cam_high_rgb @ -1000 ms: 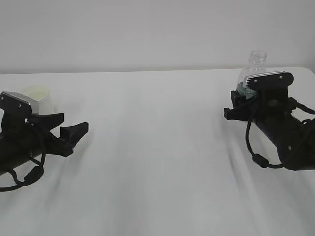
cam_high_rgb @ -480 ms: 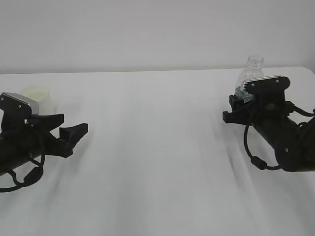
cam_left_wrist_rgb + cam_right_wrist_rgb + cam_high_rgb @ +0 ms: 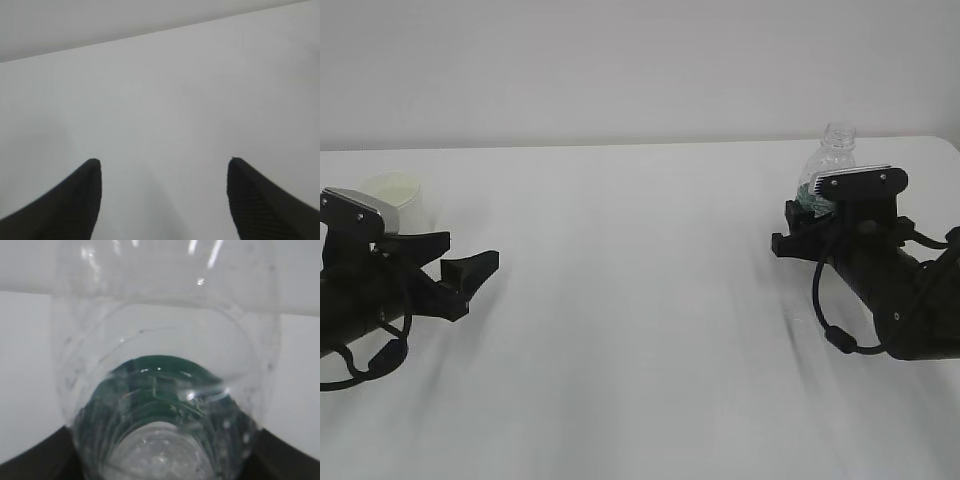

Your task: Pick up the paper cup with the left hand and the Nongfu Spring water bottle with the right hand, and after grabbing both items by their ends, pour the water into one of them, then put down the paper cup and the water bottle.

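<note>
Bottle (image 3: 828, 160) sits clamped in right pincer (image 3: 798, 222); left pincer (image 3: 455, 262) gapes beside paper cup (image 3: 405, 197).

Worktop (image 3: 640, 300): plain white, matte, spanning the full width of the exterior view; soft grey shadows lie across its near part.
Worktop far edge: a straight line where the white surface ends, with the corner showing at upper right.
Wall (image 3: 620, 70): pale grey, bare, rising directly behind the worktop's far edge.
Worktop, left wrist view (image 3: 165, 115): same white surface, with the wall as a grey band above it.
</note>
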